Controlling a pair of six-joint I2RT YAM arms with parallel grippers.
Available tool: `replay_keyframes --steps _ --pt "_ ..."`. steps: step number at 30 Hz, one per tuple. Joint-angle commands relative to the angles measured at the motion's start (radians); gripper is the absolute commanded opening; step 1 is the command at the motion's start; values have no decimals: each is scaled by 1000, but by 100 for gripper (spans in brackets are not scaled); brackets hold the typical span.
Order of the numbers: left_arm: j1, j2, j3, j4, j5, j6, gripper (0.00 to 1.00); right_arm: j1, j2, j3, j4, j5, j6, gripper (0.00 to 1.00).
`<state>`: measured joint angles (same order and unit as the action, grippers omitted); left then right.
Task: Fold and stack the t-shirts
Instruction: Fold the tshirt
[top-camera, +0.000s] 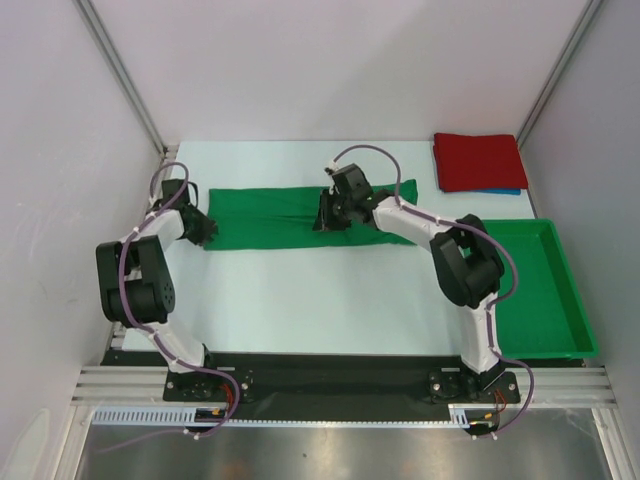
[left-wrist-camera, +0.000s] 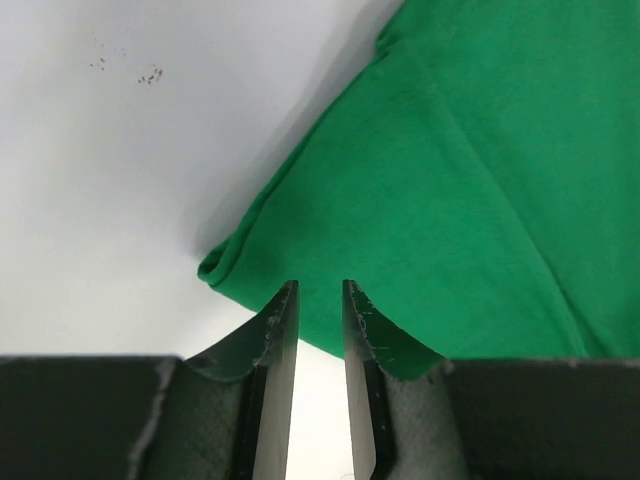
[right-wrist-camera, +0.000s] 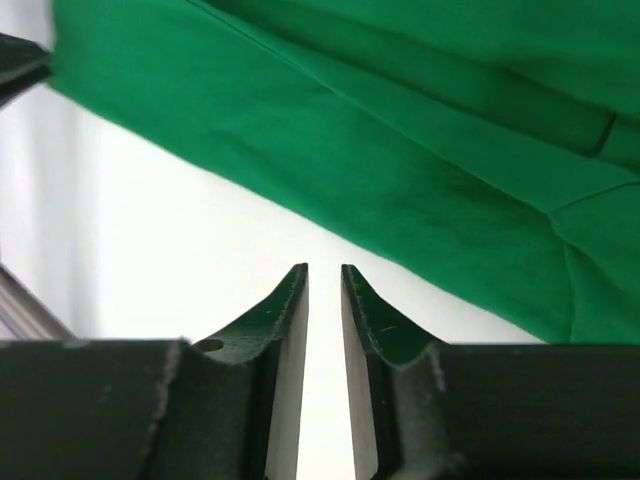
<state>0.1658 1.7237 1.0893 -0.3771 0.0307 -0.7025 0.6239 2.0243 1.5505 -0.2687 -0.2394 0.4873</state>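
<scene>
My left claw (top-camera: 203, 229) sits at the left end of the green shirt (top-camera: 270, 215). The shirt is folded into a long strip that runs left to right across the desk (top-camera: 300, 300), nearer the far edge than the near one. The claw's fingers are pressed nearly together with only a thin slit between them and no cloth in it. The strip's rounded corner lies just past the tips.

My right claw (top-camera: 328, 212) is about halfway along the same strip. It too is drawn nearly together and pinching nothing. In its wrist view the tips stand over bare desk, and the shirt's edge crosses at a slant just beyond them. I cannot tell whether either claw touches the cloth.

The red shirt (top-camera: 478, 160) lies folded in the far right corner, on top of the blue shirt (top-camera: 503, 191), of which only a sliver shows. The green bin (top-camera: 578, 300) sits along the right edge. All three shirts lie outside it.
</scene>
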Motion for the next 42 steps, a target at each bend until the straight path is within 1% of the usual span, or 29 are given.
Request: replay_keyframes --steps 1,5,6,9,11,23,31,42 --pt "0 20 -9 21 -8 14 28 14 54 28 31 43 27 24" --pt "5 45 3 3 -20 23 27 20 83 22 51 101 20 19" --pt "6 45 6 -3 -28 26 26 20 94 23 54 120 16 17" --pt "18 43 0 -12 -29 29 26 19 111 25 72 140 8 13" --pt "21 50 -2 -16 -55 31 26 14 120 25 88 141 13 11" --pt "37 114 -5 -39 -57 8 25 -4 186 43 181 216 33 11" --pt "43 111 -8 -43 -78 5 25 -4 221 46 305 305 57 11" --pt "47 86 -12 -54 -106 6 25 -30 274 82 330 299 77 11"
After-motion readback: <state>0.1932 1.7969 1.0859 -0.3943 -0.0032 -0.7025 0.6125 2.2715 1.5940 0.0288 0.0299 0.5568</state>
